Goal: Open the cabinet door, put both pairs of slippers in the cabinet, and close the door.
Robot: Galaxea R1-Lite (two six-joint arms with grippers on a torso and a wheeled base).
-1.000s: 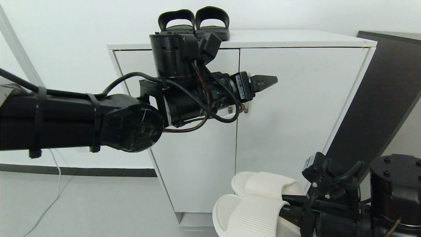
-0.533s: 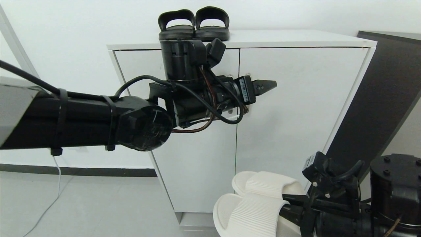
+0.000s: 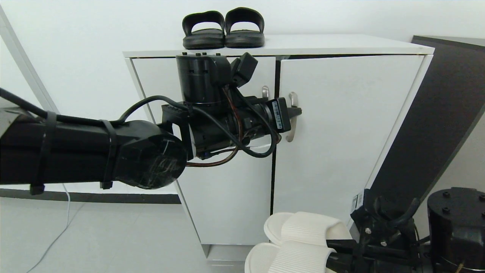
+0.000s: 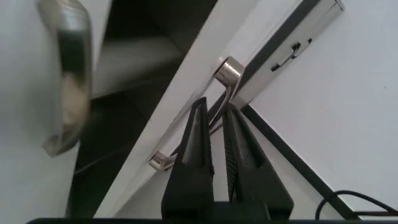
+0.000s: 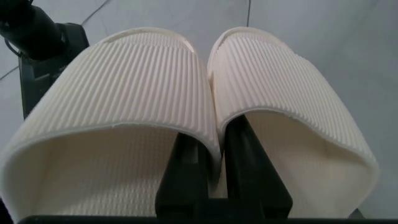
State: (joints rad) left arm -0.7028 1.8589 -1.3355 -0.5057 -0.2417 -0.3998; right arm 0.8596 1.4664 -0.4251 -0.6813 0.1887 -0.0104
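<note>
Right now I'm on the door-opening step. My left gripper has its fingers pinched on the handle of the right door of the cabinet. That door stands just ajar, with a dark gap along its top and inner edge. Next I'd pull it wide in an arc.

My right gripper, low in front of the cabinet, is clamped on the white slippers, which I judge sit in the door's swing path. The black slippers rest on the cabinet top.
</note>
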